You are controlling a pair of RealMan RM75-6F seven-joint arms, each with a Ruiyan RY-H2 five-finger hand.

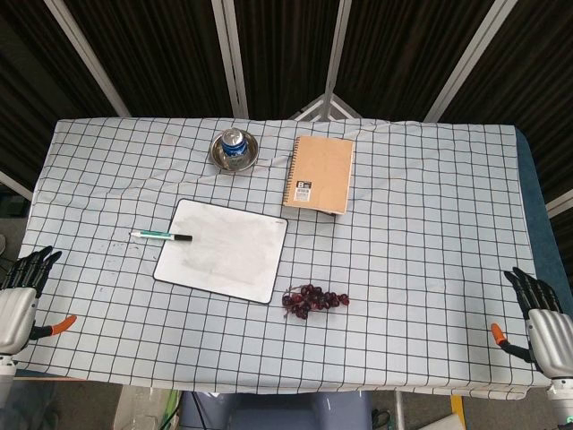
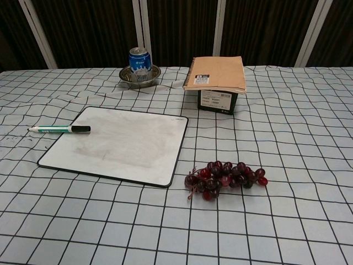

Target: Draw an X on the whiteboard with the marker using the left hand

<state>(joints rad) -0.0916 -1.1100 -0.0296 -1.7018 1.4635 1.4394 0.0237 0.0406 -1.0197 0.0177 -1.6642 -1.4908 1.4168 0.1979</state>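
1. Checked cloth covered the table, with the whiteboard blank at its middle.
2. The marker lay across the whiteboard's left edge, capped tip on the board.
3. My left hand and right hand waited, fingers spread, holding nothing, well apart from the whiteboard.
4. I judged I should grip the marker mid-barrel.
5. Beyond the whiteboard, a metal bowl held a can.

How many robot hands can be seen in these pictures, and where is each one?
2. The left robot hand is at the near left table edge, the right robot hand at the near right edge. Both hold nothing, far from the marker. The chest view shows neither.
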